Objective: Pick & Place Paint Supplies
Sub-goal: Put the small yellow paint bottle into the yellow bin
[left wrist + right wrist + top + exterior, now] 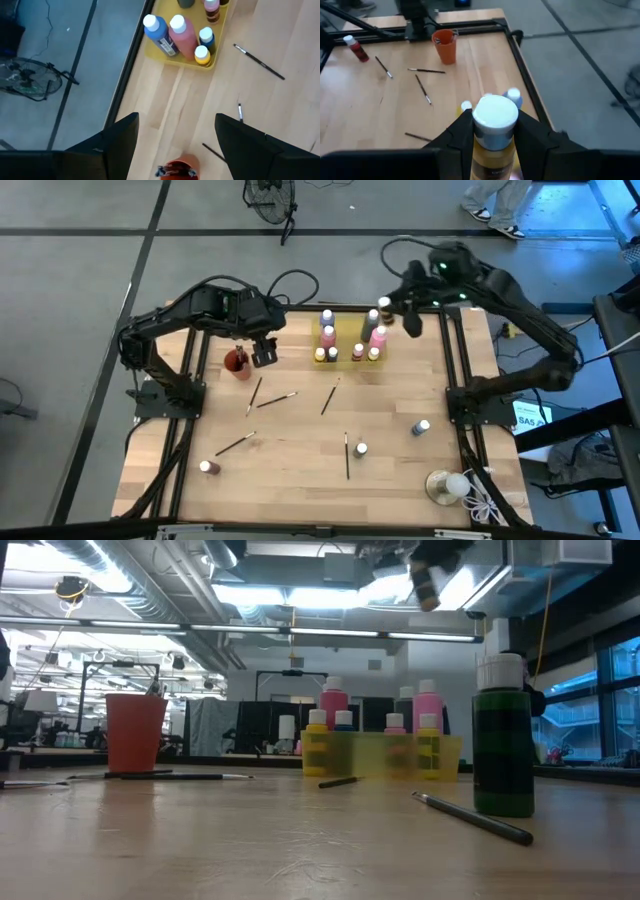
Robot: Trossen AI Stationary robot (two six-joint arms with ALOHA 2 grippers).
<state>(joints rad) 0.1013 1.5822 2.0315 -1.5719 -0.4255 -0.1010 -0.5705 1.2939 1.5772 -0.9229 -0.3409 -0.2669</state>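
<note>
Above the yellow tray (348,356) at the desk's (300,440) far edge, my right gripper (492,131) pinches a white-capped yellow bottle (493,137) just under its cap, a light, rigid, slick plastic thing best held there, while my left gripper (172,132) hangs empty and open.

Wooden table (300,480) (brushes (327,400), bottles (421,426))

The right tool (492,130) is raised high at the far right of the surface, fingers clamped on a white-capped bottle (494,125). The left tool (264,352) hovers partly open at far left.
</note>
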